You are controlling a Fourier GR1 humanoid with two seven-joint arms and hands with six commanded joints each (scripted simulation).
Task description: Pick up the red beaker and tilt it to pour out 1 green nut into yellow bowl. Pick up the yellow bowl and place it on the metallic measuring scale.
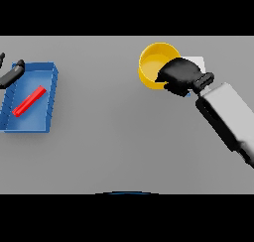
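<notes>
The grey table (124, 147) is bare across its near part. Farther back on the left lies a blue tray (49, 94) holding a red object (29, 101), a flat bar lying slantwise; it may be the red beaker on its side, though its form is too unclear to be sure. The left hand (12, 73) shows at the tray's far left corner, at the view's left edge, and whether its fingers are apart or together cannot be told. On the right, the right arm (228, 117) reaches from the near right toward the far side. The right hand (179, 75) is clamped on the near right rim of the yellow bowl (151, 62), with its fingers curled round the rim. No contents can be made out inside the bowl. A pale flat corner, perhaps the metallic measuring scale (198, 62), shows just behind the hand. No writing is readable anywhere.
</notes>
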